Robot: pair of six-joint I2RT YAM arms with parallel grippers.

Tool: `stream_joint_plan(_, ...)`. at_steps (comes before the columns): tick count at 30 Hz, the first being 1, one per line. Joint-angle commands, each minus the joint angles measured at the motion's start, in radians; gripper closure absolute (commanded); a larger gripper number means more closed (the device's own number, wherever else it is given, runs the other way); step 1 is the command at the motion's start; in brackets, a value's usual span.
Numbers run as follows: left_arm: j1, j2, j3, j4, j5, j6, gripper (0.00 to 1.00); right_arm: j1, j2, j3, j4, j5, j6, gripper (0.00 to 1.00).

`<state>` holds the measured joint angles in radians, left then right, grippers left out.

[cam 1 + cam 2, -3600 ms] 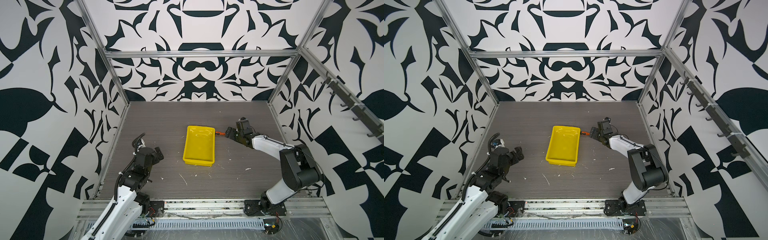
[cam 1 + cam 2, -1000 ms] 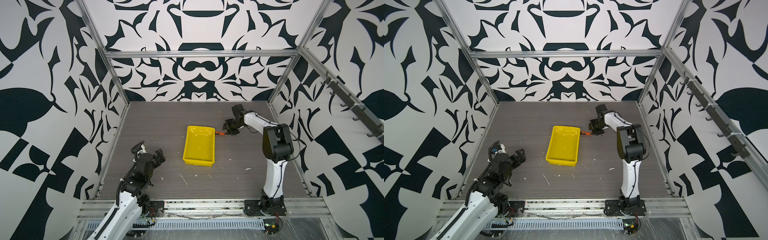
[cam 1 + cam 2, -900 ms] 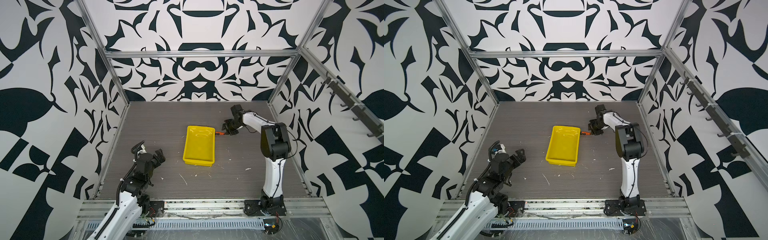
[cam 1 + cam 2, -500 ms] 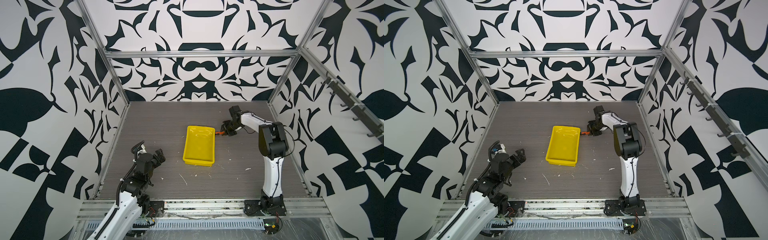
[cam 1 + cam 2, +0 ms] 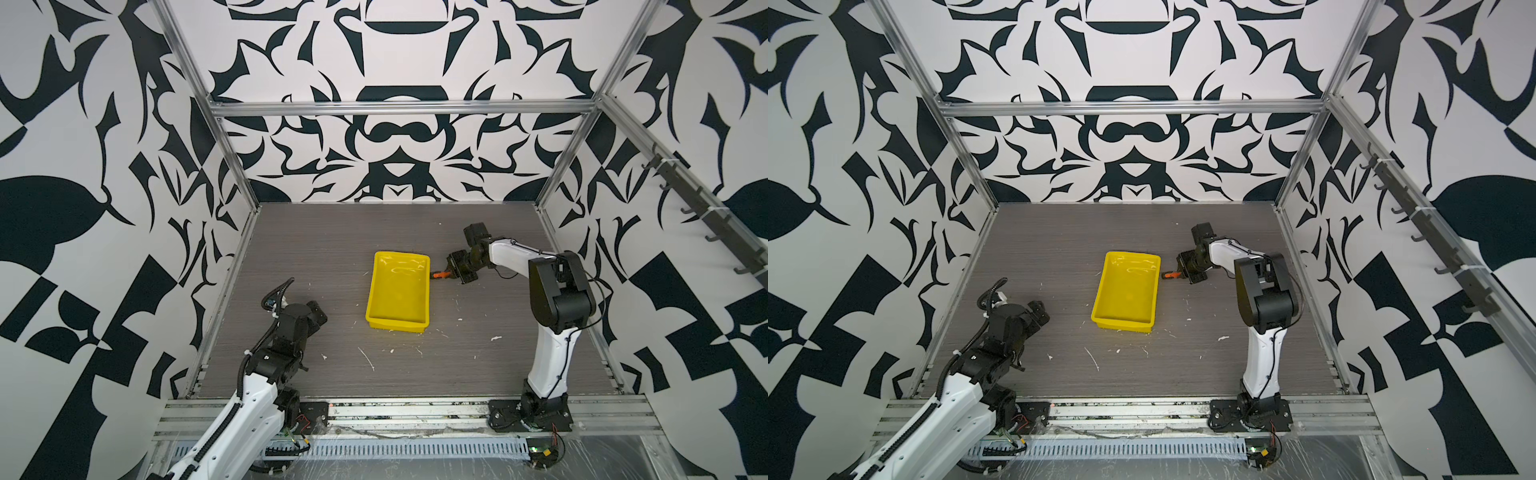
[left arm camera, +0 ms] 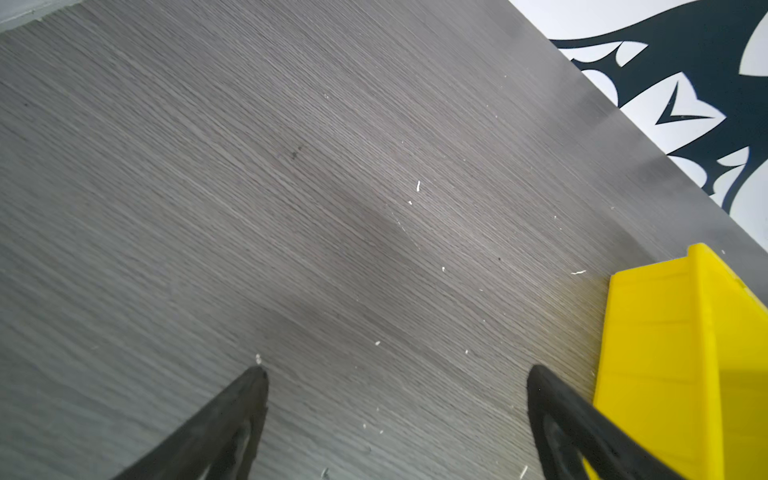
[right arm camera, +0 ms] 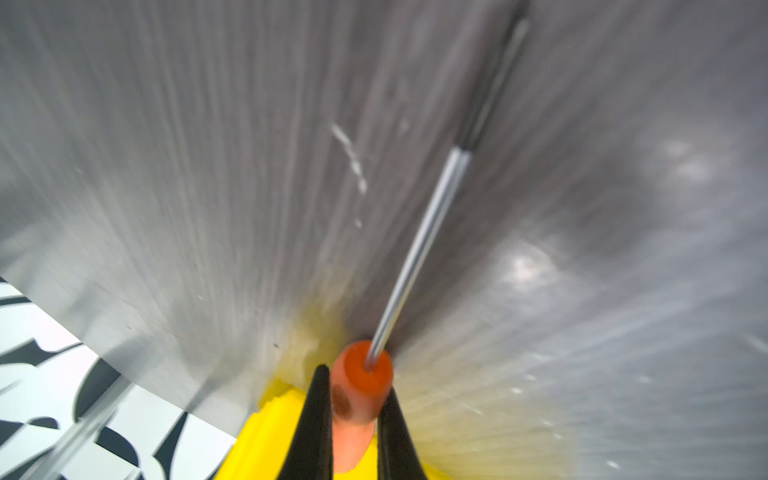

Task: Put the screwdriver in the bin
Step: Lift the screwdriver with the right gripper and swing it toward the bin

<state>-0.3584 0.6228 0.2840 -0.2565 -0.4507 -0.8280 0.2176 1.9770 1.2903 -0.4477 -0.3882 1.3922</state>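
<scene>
The screwdriver (image 7: 417,257) is clamped by its orange handle between the black fingers (image 7: 320,419) of my right gripper (image 7: 356,384), which is shut on it. Its thin metal shaft points away over the grey table. In both top views the orange handle (image 5: 440,274) (image 5: 1170,275) pokes out of the right gripper (image 5: 458,269) (image 5: 1187,269) just right of the bin's far right corner. The yellow bin (image 5: 397,299) (image 5: 1127,295) (image 7: 266,449) lies mid-table with nothing in it. My left gripper (image 5: 318,318) (image 5: 1040,312) (image 6: 397,374) hangs open over bare table left of the bin (image 6: 665,353).
Small white scraps (image 5: 368,358) (image 5: 1091,356) litter the wood-grain table in front of the bin. Patterned walls and aluminium posts (image 5: 559,166) close in the table at back and sides. The right arm's upright elbow (image 5: 557,291) stands right of the bin.
The right gripper's jaws have closed on the screwdriver's handle. The right wrist view is blurred by motion. The left arm has moved a little over the last second.
</scene>
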Motion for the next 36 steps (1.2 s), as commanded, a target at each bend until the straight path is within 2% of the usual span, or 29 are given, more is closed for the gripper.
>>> stream_joint_plan(1, -0.002, 0.005, 0.034, 0.139, -0.006, -0.048, 0.00, 0.002, -0.054, -0.045, -0.093, 0.074, -0.151, 1.00)
stream_joint_plan(4, -0.002, 0.116, 0.100, 0.339, -0.031, -0.048, 0.00, 0.003, -0.104, -0.044, -0.184, 0.167, -0.296, 1.00)
stream_joint_plan(9, -0.001, 0.402, 0.309, 0.438, -0.034, -0.048, 0.00, 0.008, -0.230, -0.121, -0.250, 0.271, -0.459, 1.00)
stream_joint_plan(11, 0.000, 0.505, 0.330, 0.518, 0.030, -0.004, 0.00, 0.018, -0.298, -0.162, -0.266, 0.338, -0.510, 0.99)
stream_joint_plan(13, -0.002, 0.563, 0.311, 0.565, 0.155, -0.012, 0.00, 0.027, -0.363, -0.201, -0.289, 0.398, -0.549, 0.99)
stream_joint_plan(14, -0.012, 0.582, 0.273, 0.646, 0.210, 0.003, 0.00, 0.028, -0.387, -0.221, -0.299, 0.417, -0.557, 0.99)
stream_joint_plan(15, -0.026, 0.600, 0.227, 0.737, 0.231, 0.012, 0.00, 0.028, -0.415, -0.245, -0.299, 0.419, -0.563, 0.98)
stream_joint_plan(16, -0.031, 0.606, 0.206, 0.763, 0.237, -0.029, 0.00, 0.029, -0.438, -0.269, -0.299, 0.419, -0.570, 0.98)
stream_joint_plan(20, -0.048, 0.623, 0.256, 0.664, 0.228, -0.024, 0.00, 0.033, -0.510, -0.346, -0.301, 0.402, -0.580, 0.96)
stream_joint_plan(24, -0.048, 0.688, 0.253, 0.685, 0.229, -0.049, 0.01, 0.088, -0.588, -0.373, -0.261, 0.389, -0.561, 0.96)
stream_joint_plan(29, -0.049, 0.693, 0.281, 0.682, 0.366, -0.120, 0.00, 0.189, -0.595, -0.259, -0.239, 0.409, -0.562, 0.95)
stream_joint_plan(33, -0.048, 0.712, 0.258, 0.729, 0.371, -0.165, 0.00, 0.298, -0.593, -0.177, -0.191, 0.405, -0.533, 0.95)
stream_joint_plan(36, -0.042, 0.688, 0.279, 0.677, 0.352, -0.108, 0.00, 0.387, -0.590, -0.136, -0.143, 0.444, -0.505, 0.94)
